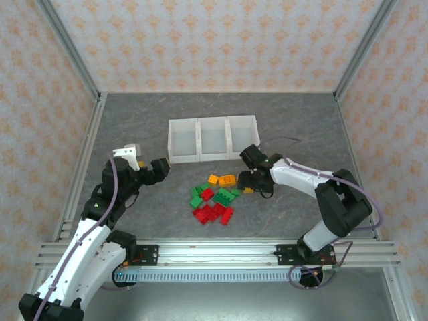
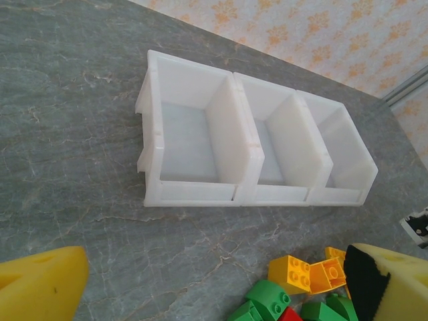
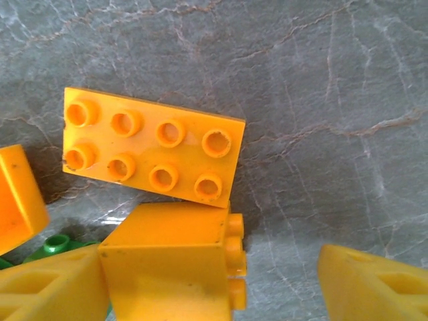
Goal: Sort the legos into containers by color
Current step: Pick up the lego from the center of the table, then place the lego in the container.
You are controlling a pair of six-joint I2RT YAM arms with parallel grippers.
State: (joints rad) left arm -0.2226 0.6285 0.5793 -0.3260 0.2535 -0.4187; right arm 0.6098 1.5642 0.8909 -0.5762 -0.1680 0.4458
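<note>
The legos [image 1: 214,197], red, green and orange, lie in a loose pile on the table in front of the containers [image 1: 199,140], three joined white bins that look empty. My right gripper [image 1: 249,180] is down at the pile's right edge. Between its yellow fingers lies a small orange brick [image 3: 167,267] on its side, against the left finger [image 3: 53,287] and apart from the right one [image 3: 374,287]; the jaws are open. An orange eight-stud brick [image 3: 154,154] lies just beyond it. My left gripper [image 1: 160,168] hovers open left of the pile, holding nothing.
Metal frame rails [image 1: 83,174] run along the table's sides and near edge. From the left wrist, bare grey table [image 2: 134,254] stretches between the bins [image 2: 244,144] and the nearest orange bricks [image 2: 289,273] and green bricks [image 2: 267,297].
</note>
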